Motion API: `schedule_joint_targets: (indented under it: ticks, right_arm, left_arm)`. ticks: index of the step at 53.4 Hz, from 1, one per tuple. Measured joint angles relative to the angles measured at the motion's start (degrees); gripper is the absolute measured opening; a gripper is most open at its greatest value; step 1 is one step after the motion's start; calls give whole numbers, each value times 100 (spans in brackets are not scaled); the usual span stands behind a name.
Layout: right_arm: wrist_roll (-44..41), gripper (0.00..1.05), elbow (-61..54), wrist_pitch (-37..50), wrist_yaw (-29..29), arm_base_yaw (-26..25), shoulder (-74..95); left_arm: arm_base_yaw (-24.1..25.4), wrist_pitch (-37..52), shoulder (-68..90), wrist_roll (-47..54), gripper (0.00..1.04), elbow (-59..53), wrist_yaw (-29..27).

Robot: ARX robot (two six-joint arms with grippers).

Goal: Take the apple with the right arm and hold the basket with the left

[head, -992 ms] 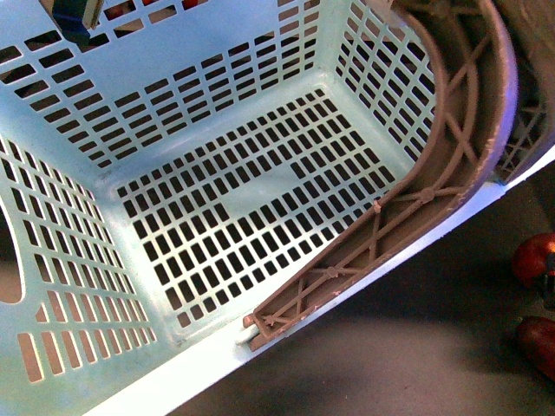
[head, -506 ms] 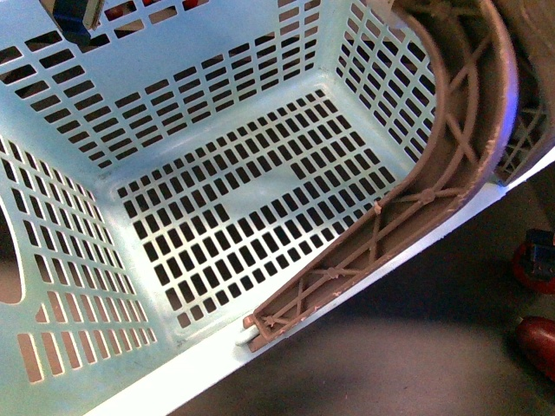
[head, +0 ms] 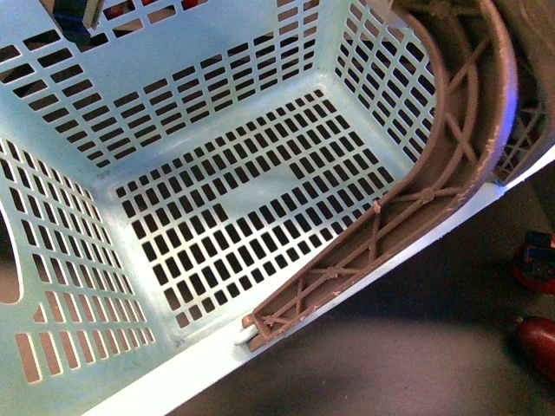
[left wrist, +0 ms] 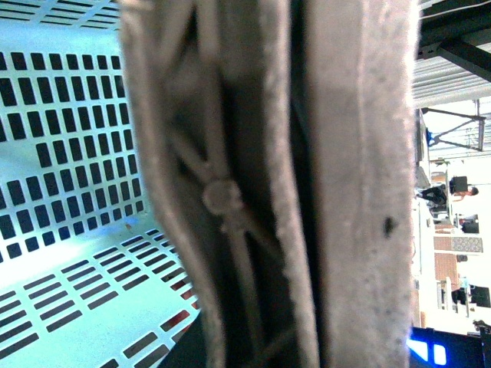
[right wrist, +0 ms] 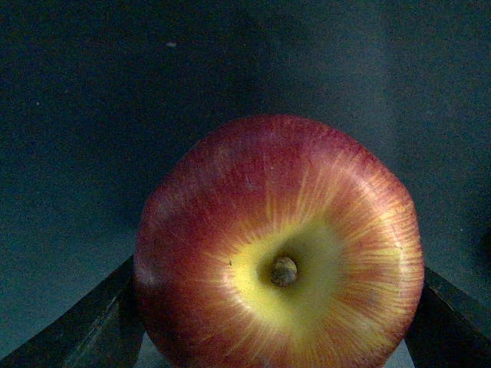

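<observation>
Since a second ago the right pincer [head: 538, 253] has come down over the apple [right wrist: 280, 245], its fingers [right wrist: 84, 333] flanking it; whether they grip, I cannot tell. The basket [head: 130, 78] is unmoved.

No readable text, label, brand or number on the basket [head: 217, 78], its brown handle [head: 468, 130] or the apple [right wrist: 280, 245]. In the left wrist view's background, a blue patch [left wrist: 430, 351], too blurred to read.
</observation>
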Motion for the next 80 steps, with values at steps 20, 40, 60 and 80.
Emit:
schedule_joint_targets:
  ticks: [20,40,60,80]
  right_arm:
    - [-264,79,-1231,275,-476,-122,-1768]
    - [-258,79,-2391,-1191,-1189,59,-6279]
    - [656,79,-2234,-1696,-361,2275,-8236]
    - [671,79,-2050,-890,662,4269,-6802]
  left_arm:
    - [0,0,0,-2,15,0,2]
    - [0,0,0,0,15,0,0]
    - [0,0,0,-2,15,0,0]
    - [0,0,0,0,15,0,2]
